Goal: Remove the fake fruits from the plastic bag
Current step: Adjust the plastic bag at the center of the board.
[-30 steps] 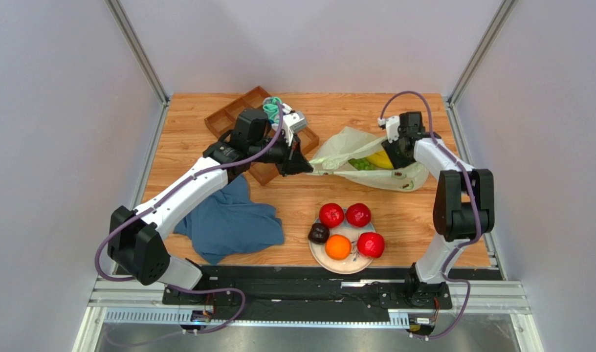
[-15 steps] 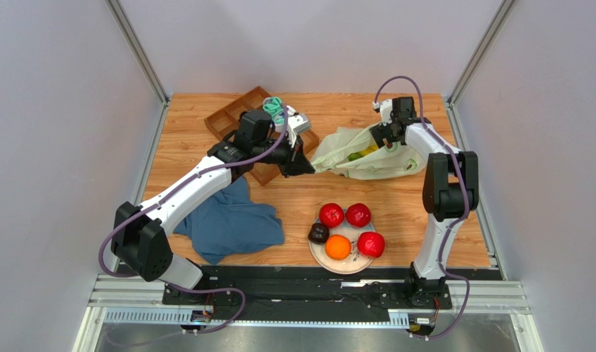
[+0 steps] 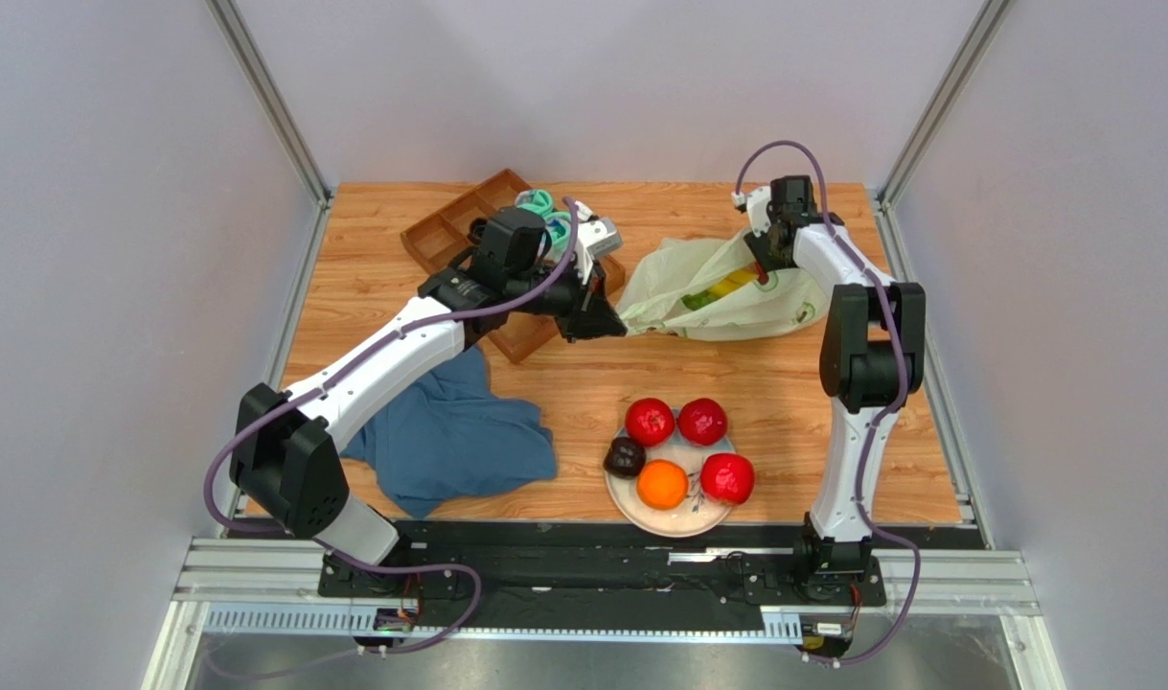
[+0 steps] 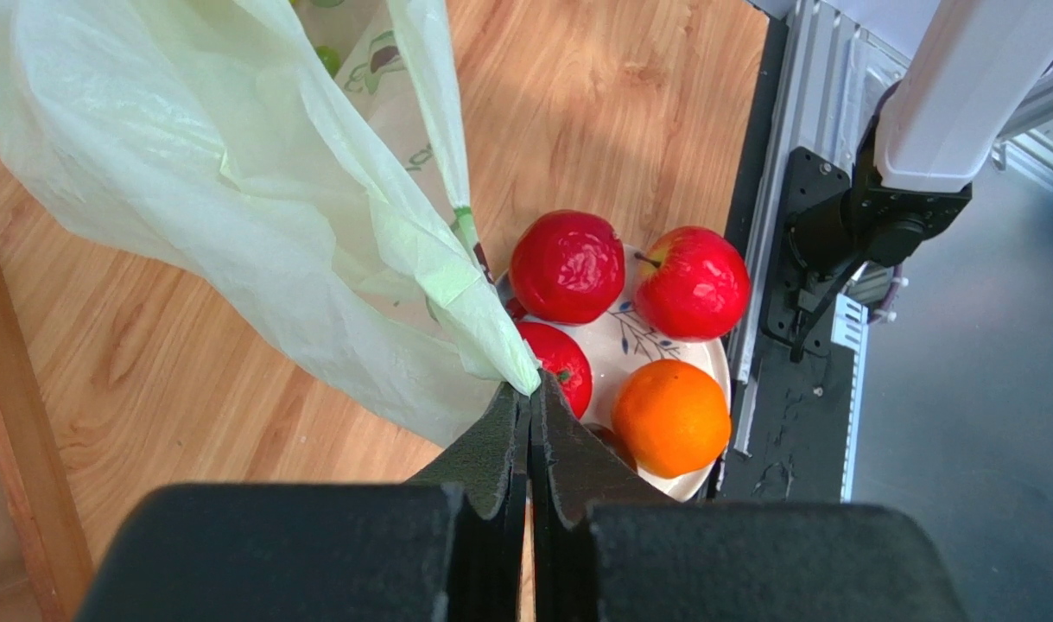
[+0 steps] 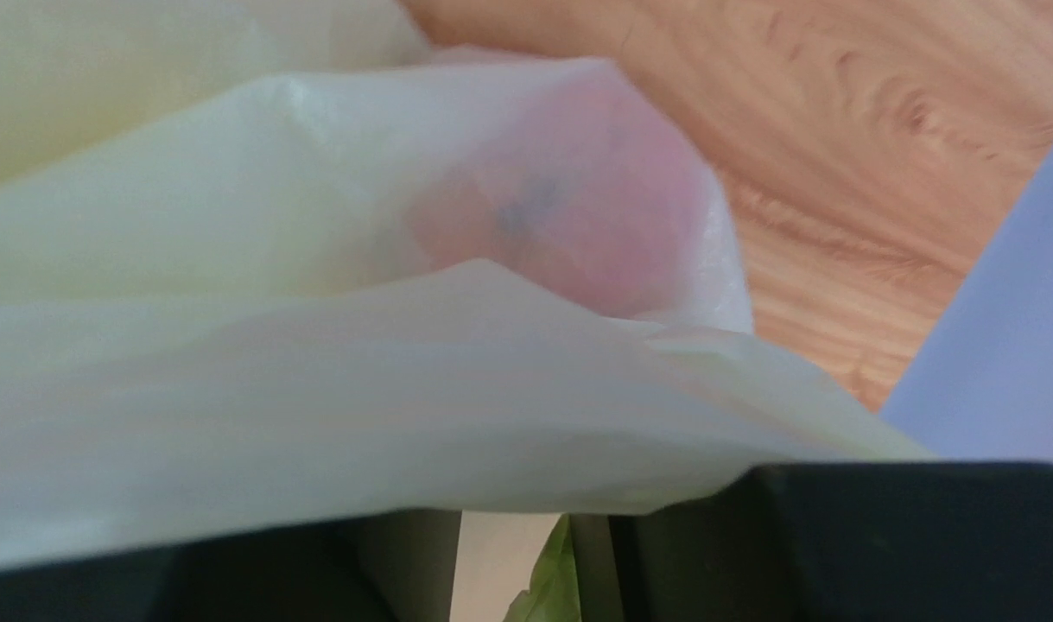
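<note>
The plastic bag (image 3: 661,292) rests at the back of the table. My left gripper (image 3: 605,325) is shut on the bag's near-left corner; the left wrist view shows the jaws (image 4: 531,386) pinched on the film (image 4: 233,169). My right gripper (image 3: 761,263) is partly open at the bag's far side. In its wrist view the film (image 5: 363,389) hides the fingertips (image 5: 516,544). Yellow bananas (image 3: 733,279) and green grapes (image 3: 702,299) show inside the bag. Three red apples (image 3: 650,421), a dark fruit (image 3: 625,457) and an orange (image 3: 663,485) lie on a plate (image 3: 647,521).
A brown wooden tray (image 3: 460,230) with teal socks (image 3: 536,206) stands at the back left, under my left wrist. A dark blue cloth (image 3: 453,431) lies at the front left. Metal posts and grey walls close in the table's sides.
My right gripper moved toward the far edge and the bag's right side rose and drew back with it. My left gripper shifted slightly right, still holding the bag.
</note>
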Tool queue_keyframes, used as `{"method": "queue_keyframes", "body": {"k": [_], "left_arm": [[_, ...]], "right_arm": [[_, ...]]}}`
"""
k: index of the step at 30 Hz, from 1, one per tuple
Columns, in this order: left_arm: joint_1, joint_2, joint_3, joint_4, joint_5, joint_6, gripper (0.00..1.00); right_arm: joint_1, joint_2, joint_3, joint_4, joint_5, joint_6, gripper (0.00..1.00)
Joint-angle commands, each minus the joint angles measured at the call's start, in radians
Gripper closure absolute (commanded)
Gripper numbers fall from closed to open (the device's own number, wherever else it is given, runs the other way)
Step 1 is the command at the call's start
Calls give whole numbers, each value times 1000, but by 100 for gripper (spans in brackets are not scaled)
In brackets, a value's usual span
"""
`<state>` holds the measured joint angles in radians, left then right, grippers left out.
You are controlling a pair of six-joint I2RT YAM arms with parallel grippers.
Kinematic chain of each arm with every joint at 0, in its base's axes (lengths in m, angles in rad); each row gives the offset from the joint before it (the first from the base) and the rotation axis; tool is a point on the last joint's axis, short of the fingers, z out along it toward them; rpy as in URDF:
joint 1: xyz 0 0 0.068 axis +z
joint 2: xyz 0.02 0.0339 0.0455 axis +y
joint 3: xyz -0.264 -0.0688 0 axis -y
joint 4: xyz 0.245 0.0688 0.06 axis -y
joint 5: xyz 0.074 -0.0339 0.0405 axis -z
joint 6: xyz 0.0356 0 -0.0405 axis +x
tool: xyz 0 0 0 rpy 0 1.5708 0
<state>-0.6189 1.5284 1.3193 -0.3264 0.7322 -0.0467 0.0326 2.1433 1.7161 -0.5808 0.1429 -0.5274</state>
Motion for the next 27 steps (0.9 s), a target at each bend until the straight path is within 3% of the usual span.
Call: {"method": "queue_keyframes", "body": {"k": [1,7,16,21,24,27], "left_arm": [[-7,22,66,9,24,7,100],[-7,71,110,36,19,-19,100],[-5,87,133,52,15,-51,100],[-7,69,100,67,19,-65,100],[-7,41,55,81,15,-88,100],[-8,7,-1,90,13,-105,100]], "right_arm": [[-17,-141,51,-172,-254,47,65],[-17,-416,-21,-338,-641,47,64],[-14,-644,-134,-577,-868,-40,63],[50,-786,-289,-464,-784,-16,61],[67,-852,-426,-276,-674,58,59],[67,-872,-553,-50,-466,205,57]]}}
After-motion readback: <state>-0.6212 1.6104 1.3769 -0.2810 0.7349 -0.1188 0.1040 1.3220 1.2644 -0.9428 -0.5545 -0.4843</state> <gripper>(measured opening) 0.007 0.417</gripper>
